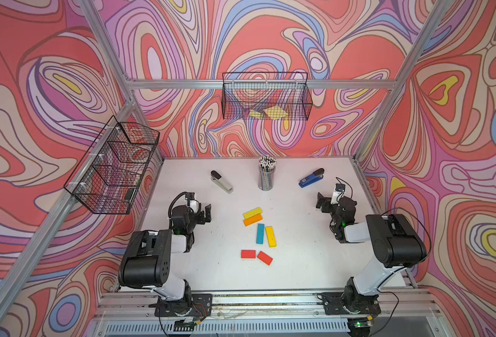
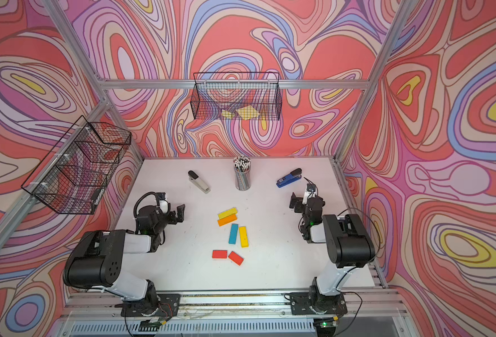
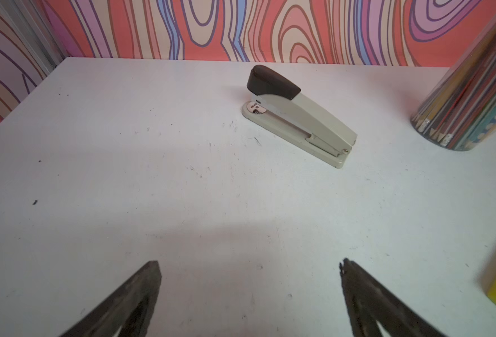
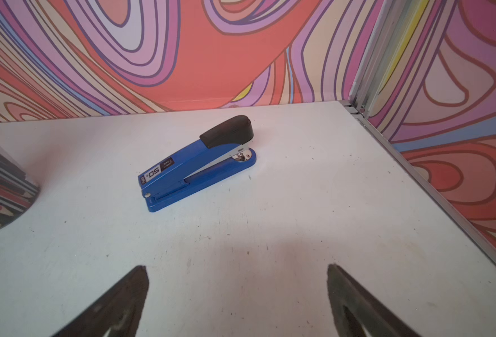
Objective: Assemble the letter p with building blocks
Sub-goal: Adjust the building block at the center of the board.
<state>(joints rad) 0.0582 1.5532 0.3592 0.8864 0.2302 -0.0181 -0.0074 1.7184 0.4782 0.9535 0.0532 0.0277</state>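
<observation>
My left claw (image 3: 249, 264), right claw (image 4: 238, 267): wide, empty. Six flat coloured rectangular building blocks (image 1: 260, 233) lay loose mid-table, letter p unbuilt. Risk: yellow bar (image 1: 252, 213) touched orange bar (image 1: 252, 220) at group's 12 o'clock; pinch could drag both.

- Both top views look steeply down on the table (image 1: 299, 271) from high above its 6 o'clock edge.
- Left wrist view: low, near, facing the grey stapler (image 3: 299, 116) at 11 o'clock.
- Right wrist view: the blue stapler (image 4: 194, 166), 1 o'clock; both wrist views share the pencil cup (image 3: 468, 96).

Bright, even light, soft shadows; wrist views perhaps slightly blurred, straight edges bowing toward corners.
</observation>
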